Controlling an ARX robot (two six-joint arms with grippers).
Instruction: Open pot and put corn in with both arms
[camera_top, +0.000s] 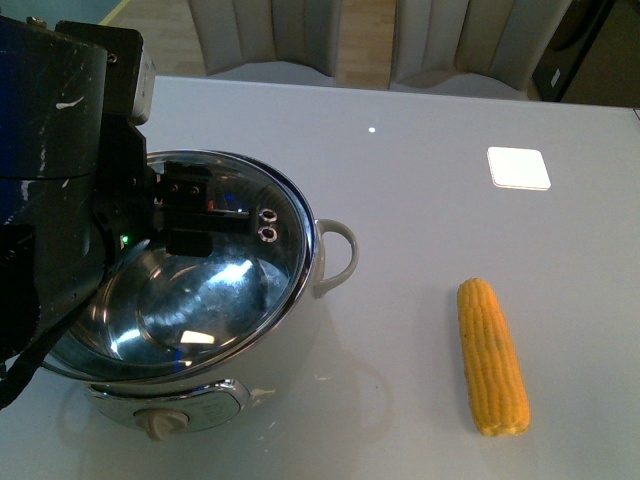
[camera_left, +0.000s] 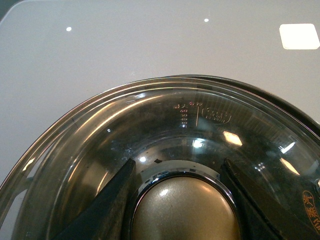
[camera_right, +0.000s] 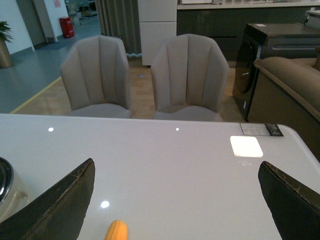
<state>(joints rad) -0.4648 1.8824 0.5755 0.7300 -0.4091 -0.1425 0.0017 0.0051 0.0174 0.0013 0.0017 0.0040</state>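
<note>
The steel pot (camera_top: 222, 402) stands at the table's front left, with a cream side handle (camera_top: 337, 254) and a dial knob (camera_top: 161, 423) in front. My left gripper (camera_top: 190, 215) is shut on the knob (camera_left: 182, 210) of the glass lid (camera_top: 225, 300) and holds the lid tilted over the pot; the left wrist view shows both fingers (camera_left: 114, 202) against the knob. The corn (camera_top: 492, 356) lies on the table at the right, lengthwise toward me. My right gripper (camera_right: 176, 165) is open and empty above the table, with the corn's tip (camera_right: 116, 231) below it.
A white square patch (camera_top: 518, 167) shows on the table's back right. Two beige chairs (camera_top: 265, 35) stand behind the far table edge. A cream part of the pot (camera_right: 7, 192) shows at the edge of the right wrist view.
</note>
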